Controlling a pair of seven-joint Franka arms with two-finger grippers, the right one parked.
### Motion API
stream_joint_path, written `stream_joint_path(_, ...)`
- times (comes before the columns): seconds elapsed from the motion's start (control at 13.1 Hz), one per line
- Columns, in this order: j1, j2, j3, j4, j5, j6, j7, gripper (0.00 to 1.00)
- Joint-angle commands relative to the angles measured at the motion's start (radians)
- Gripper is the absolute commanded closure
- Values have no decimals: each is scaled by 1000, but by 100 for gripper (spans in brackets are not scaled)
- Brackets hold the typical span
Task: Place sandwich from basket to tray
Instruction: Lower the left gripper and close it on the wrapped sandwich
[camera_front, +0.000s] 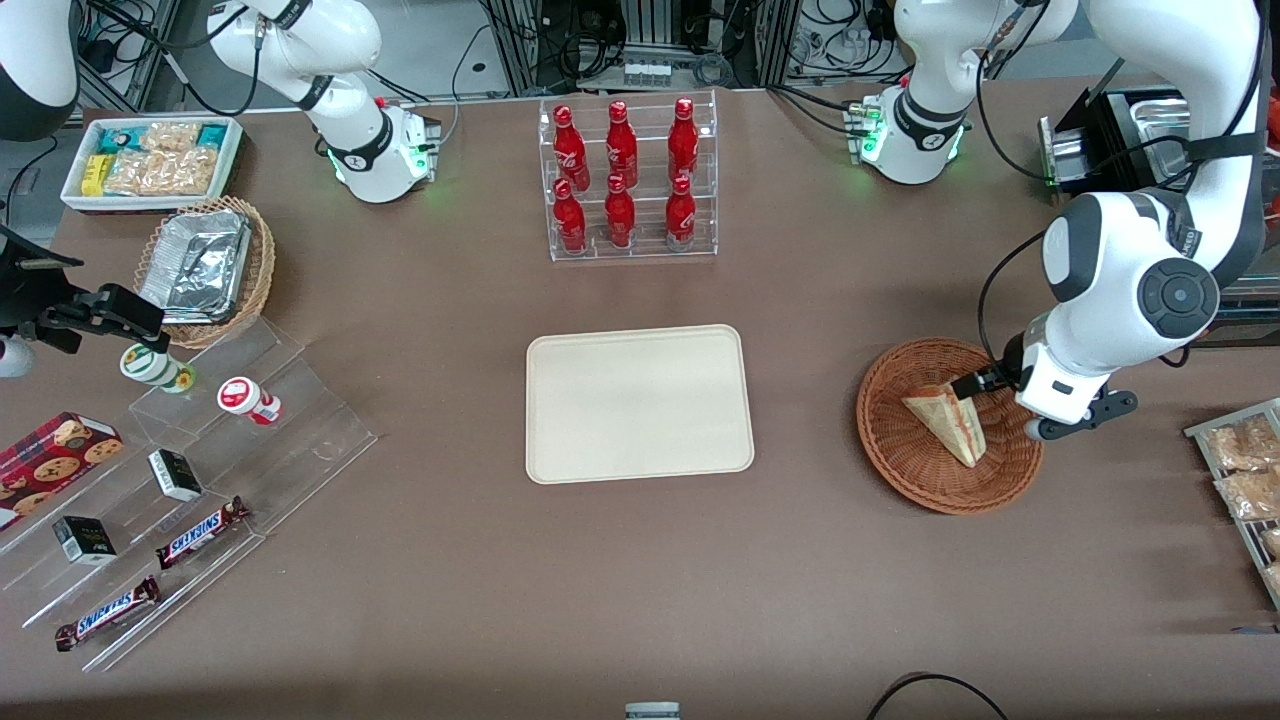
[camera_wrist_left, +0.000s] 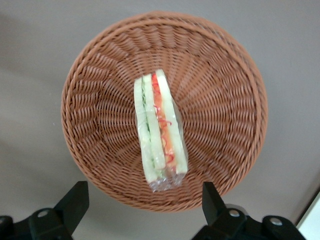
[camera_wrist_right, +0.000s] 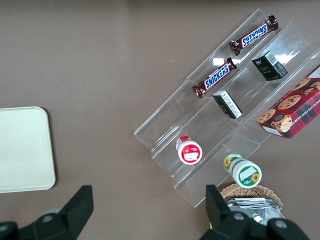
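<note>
The gripper (camera_wrist_left: 142, 210) is hovering wide open above the basket (camera_front: 900, 460), gripping nothing. Directly beneath it, the sandwich (camera_wrist_left: 159, 131) is lying in the basket. The tray (camera_front: 638, 402) is sitting well apart, nothing between them.

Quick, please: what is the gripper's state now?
Gripper: open, holding nothing, above the sandwich in the basket.

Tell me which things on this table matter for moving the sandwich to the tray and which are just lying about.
Part of the job:
sandwich, lying in the basket
basket
tray
gripper, above the basket, jaws open

Just lying about:
rack of red bottles
Snickers bars
cookie box
foil containers
</note>
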Motion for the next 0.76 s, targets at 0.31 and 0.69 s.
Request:
stream_joint_path(0.31, -10, 8, -3, -101, 13, 195, -287, 0)
stream_joint_path(0.69, -24, 62, -7, -98, 13, 196, -287, 0)
